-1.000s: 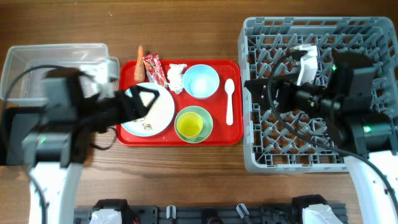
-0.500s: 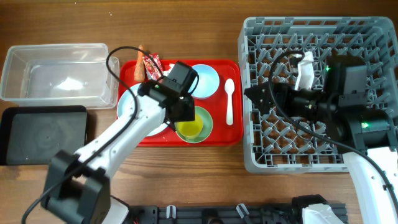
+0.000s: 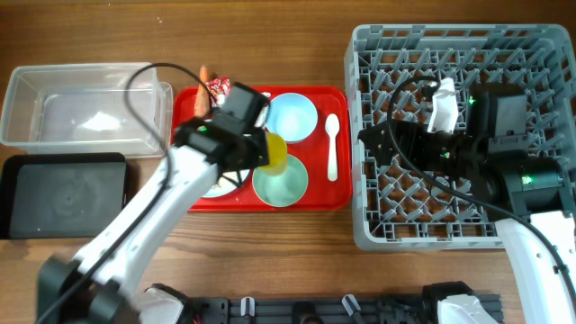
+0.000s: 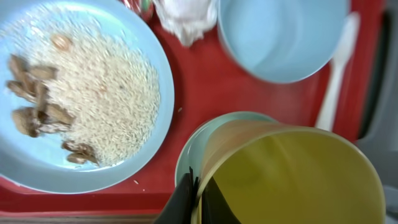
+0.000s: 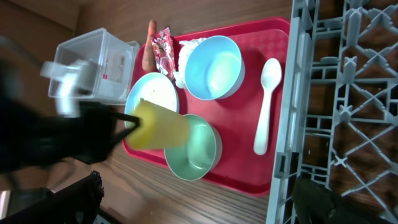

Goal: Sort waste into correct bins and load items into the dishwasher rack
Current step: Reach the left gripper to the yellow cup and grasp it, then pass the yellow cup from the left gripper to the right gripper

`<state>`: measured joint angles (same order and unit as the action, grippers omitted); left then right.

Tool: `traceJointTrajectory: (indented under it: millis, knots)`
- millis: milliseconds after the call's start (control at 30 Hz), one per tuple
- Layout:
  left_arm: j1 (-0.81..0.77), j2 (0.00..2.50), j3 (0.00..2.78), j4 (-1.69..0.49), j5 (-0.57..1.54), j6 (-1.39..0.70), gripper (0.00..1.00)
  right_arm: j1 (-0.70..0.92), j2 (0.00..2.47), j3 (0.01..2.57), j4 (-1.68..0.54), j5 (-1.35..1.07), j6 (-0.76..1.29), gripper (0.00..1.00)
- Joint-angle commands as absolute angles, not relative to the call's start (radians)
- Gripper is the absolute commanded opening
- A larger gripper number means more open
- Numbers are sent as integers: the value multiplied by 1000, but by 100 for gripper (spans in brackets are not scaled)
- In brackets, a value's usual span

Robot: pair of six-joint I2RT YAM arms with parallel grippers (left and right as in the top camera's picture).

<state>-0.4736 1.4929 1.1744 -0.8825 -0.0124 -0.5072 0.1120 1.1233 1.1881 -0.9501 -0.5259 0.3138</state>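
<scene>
1. I take 12 o'clock as the far edge in my overhead view. The serving tray (image 3: 322,193) sits in the middle, with the rack (image 3: 414,236) at its 3 o'clock and the tub (image 3: 54,117) at its 10 o'clock.
2. The flat tray (image 3: 63,193) lies at the tub's 6 o'clock, just beside it.
3. On the serving tray I see the plate (image 4: 56,174) at 9 o'clock, the far bowl (image 3: 292,117) at 1, the near bowl (image 3: 281,180) at 5 and the spoon (image 3: 331,144) along the 3 o'clock edge.
4. The cup (image 3: 273,153) hangs over the near bowl's 11 o'clock rim.
5. The carrot (image 3: 203,90) and wrapper (image 3: 219,88) lie at the serving tray's 11 o'clock corner — carrot leftmost. The tissue (image 4: 186,15) is between the wrapper and the far bowl.
6. The scraps (image 4: 93,87) lie on the plate.

The yellow cup (image 4: 292,177) runs off the left wrist view's bottom edge; the white spoon (image 4: 339,62) is blurred.
</scene>
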Motion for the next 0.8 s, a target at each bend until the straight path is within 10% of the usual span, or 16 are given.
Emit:
traceJointTrajectory:
  millis: [0,233,767]
  knots:
    - [-319,1306,1199,-874,235,-509,4,111,1130,1187,-946,-505,315,99]
    - [78,1207,1199,-830,1194,-476,4,145,1132,1187,-683,-1031,186,98]
    - [81,1211,1199,-830,1424,-479,4,518,1293,1187,-117,-1055,395,81]
